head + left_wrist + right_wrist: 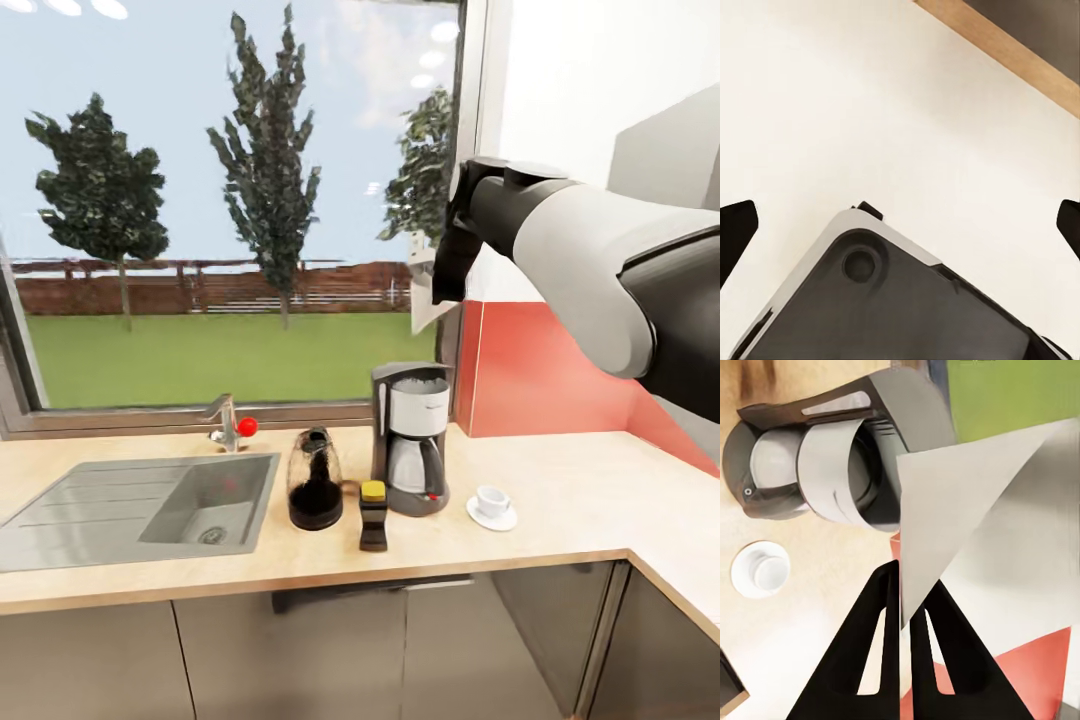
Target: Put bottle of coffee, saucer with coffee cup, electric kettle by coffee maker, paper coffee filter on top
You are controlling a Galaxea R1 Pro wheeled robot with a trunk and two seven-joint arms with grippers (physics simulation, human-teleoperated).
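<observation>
The right pincer (904, 611) is closed on the paper coffee filter (960, 510), held high above the coffee maker (411, 437) on the surface (560, 500). It should lower the filter squarely over the white housing, which probably lies slightly off-line, before releasing.
</observation>
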